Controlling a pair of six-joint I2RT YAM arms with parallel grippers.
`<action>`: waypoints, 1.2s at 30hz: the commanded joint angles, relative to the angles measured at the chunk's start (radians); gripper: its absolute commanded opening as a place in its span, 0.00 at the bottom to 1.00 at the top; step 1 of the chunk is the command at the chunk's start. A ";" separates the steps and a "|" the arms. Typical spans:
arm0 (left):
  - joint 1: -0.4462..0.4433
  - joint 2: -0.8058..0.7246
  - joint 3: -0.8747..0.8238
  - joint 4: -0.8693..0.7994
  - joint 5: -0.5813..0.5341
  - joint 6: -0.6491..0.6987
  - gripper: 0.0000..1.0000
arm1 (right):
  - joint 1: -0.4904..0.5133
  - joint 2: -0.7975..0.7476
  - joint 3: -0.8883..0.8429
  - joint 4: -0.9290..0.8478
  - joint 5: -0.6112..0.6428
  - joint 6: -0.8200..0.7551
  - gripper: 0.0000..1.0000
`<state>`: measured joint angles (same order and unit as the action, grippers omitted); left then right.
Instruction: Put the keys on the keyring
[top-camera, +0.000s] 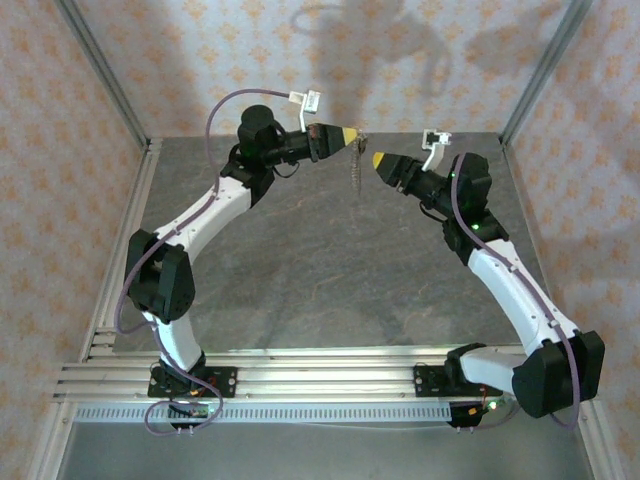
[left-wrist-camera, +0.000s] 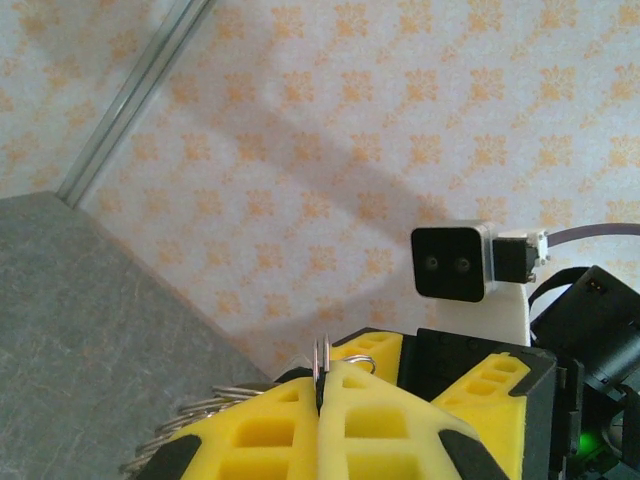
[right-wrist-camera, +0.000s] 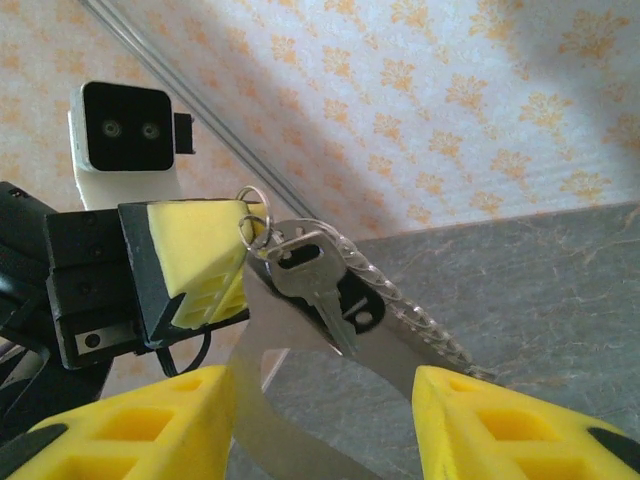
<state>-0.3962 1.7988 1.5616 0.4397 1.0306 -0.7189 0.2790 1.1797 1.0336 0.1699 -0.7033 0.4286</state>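
My left gripper (top-camera: 351, 135) is held high near the back wall, shut on the keyring (left-wrist-camera: 322, 358), whose thin wire edges stick up between its yellow pads (left-wrist-camera: 260, 420). In the right wrist view a small silvery key (right-wrist-camera: 315, 285) hangs on a little ring (right-wrist-camera: 251, 225) at the left gripper's fingertips (right-wrist-camera: 200, 262). A beaded chain (right-wrist-camera: 405, 305) and a flat pale metal loop (right-wrist-camera: 262, 345) dangle with it. From above, the bunch (top-camera: 355, 168) hangs below the left tip. My right gripper (top-camera: 378, 160) faces it from the right, open and apart from the key, with nothing between its fingers (right-wrist-camera: 470, 420).
The grey tabletop (top-camera: 330, 270) lies well below both grippers. The patterned back wall (top-camera: 400, 60) stands close behind them, with metal frame posts (top-camera: 540, 70) at its corners. The right wrist camera block (left-wrist-camera: 455, 262) sits just beyond the left fingertips.
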 joint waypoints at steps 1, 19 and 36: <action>-0.010 -0.056 -0.008 0.071 -0.012 -0.011 0.00 | 0.026 -0.015 0.012 -0.015 0.035 -0.076 0.50; -0.025 -0.047 0.006 0.041 -0.002 0.013 0.00 | 0.065 0.051 0.131 -0.055 0.041 -0.124 0.46; -0.033 -0.038 0.023 0.019 0.006 0.025 0.00 | 0.069 0.081 0.169 -0.099 0.054 -0.165 0.26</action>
<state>-0.4194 1.7939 1.5509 0.4374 1.0313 -0.7128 0.3424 1.2617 1.1633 0.0746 -0.6533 0.2878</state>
